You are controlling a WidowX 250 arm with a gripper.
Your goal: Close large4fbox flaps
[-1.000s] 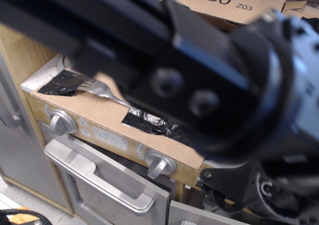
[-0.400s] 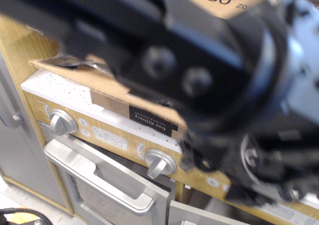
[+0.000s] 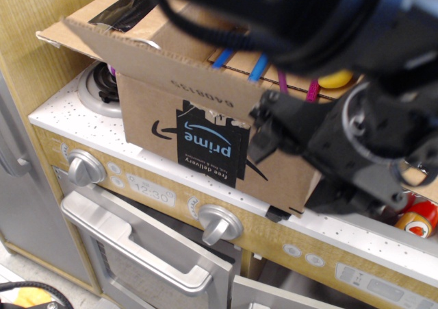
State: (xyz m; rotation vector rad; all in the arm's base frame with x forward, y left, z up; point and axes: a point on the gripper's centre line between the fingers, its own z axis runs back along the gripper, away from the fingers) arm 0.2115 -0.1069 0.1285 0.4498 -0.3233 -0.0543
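The large4fbox (image 3: 164, 127) stands on the white stove top, brown, with black "prime" tape (image 3: 209, 148) on its front wall and an upside-down number on its front flap. Its front flap (image 3: 130, 45) is raised and sticks out up and to the left, and a shiny black tape patch (image 3: 126, 9) is on the left side flap. Coloured items show inside at the top (image 3: 335, 79). My blurred black arm (image 3: 356, 138) covers the box's top and right side. Its dark parts press close to the front wall's right end. I cannot make out the fingers.
The box sits on a toy oven with two silver knobs (image 3: 85, 166) (image 3: 219, 223) and a door handle (image 3: 137, 247). A burner (image 3: 99, 86) lies left of the box. A red-orange bottle (image 3: 419, 220) stands at the right. A wooden wall is on the left.
The front flap, which hung down over the oven panel, has swung upward, uncovering the box's front wall. The arm has moved up and to the right.
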